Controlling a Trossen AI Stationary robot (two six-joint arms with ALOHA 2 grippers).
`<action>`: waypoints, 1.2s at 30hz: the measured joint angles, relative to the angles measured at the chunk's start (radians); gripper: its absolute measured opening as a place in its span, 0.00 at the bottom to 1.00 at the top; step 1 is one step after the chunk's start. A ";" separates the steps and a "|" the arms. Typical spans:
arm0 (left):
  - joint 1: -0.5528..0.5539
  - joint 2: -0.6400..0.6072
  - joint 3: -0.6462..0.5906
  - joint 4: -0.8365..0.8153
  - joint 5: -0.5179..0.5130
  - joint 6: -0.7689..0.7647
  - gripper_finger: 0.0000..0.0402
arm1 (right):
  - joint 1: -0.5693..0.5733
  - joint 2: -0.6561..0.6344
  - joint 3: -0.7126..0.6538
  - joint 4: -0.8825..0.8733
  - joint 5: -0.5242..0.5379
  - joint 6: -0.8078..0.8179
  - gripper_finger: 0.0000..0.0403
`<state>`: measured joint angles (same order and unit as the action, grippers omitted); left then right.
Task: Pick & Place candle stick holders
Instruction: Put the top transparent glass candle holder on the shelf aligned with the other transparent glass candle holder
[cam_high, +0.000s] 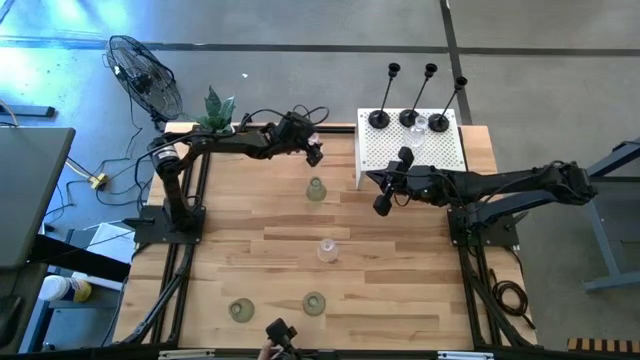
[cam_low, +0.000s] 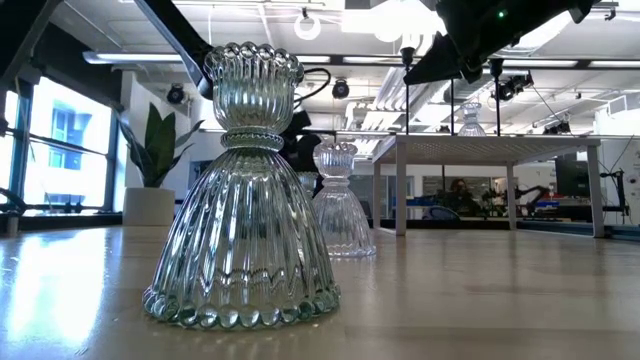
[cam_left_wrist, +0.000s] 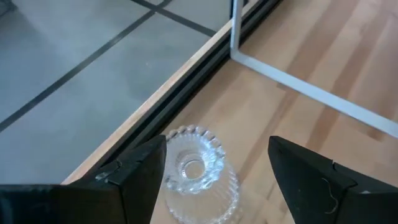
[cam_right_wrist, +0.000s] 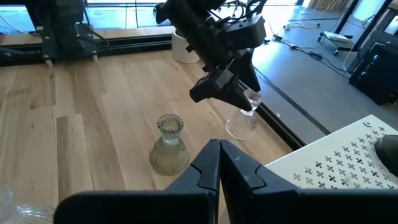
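- High view: three black holders (cam_high: 408, 95) and one clear glass holder (cam_high: 438, 124) stand on the far edge of the white perforated box (cam_high: 410, 150), so by my reckoning four are placed. Four squat holders are loose on the table (cam_high: 260, 210): a green one (cam_high: 316, 189) mid-far, a clear one (cam_high: 327, 249) at the centre, and two green ones (cam_high: 241, 311) (cam_high: 314, 303) along the near side. The left gripper (cam_high: 314, 154) hovers at the far edge, left of the box; the right gripper (cam_high: 384, 200) hangs just beside the box's near-left corner.
- Low view: a green holder (cam_low: 241, 205) stands near, a clear one (cam_low: 340, 205) behind it; the box stands at the right on legs. The right gripper's fingertips show at the top; the left gripper's fingers show partly behind the green holder.
- Left wrist view: the left fingers (cam_left_wrist: 140, 171) stand wide apart, grasping nothing; a clear holder (cam_left_wrist: 198, 177) stands upright between them, nearer one finger, contact uncertain.
- Right wrist view: the right gripper (cam_right_wrist: 219, 163) is pressed closed and empty. Beyond it, the left gripper (cam_right_wrist: 233, 93) sits over the clear holder (cam_right_wrist: 244, 119) at the far table edge; the green holder (cam_right_wrist: 168, 146) stands beside it, apart. That makes five left to move, this one not yet in hand.
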<state>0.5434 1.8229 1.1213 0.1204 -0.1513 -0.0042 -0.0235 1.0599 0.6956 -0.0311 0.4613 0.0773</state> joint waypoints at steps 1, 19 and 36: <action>0.000 0.000 0.000 -0.001 -0.005 0.000 0.69 | 0.000 0.000 0.000 0.000 0.000 0.000 0.00; 0.054 -0.013 0.094 -0.192 0.067 0.011 0.69 | 0.000 0.000 0.000 -0.001 0.000 -0.031 0.00; 0.053 0.030 0.093 -0.162 0.060 0.036 0.69 | 0.000 0.000 0.000 0.018 -0.005 -0.035 0.00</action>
<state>0.5964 1.8526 1.2144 -0.0412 -0.0916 0.0315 -0.0238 1.0599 0.6956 -0.0128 0.4564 0.0418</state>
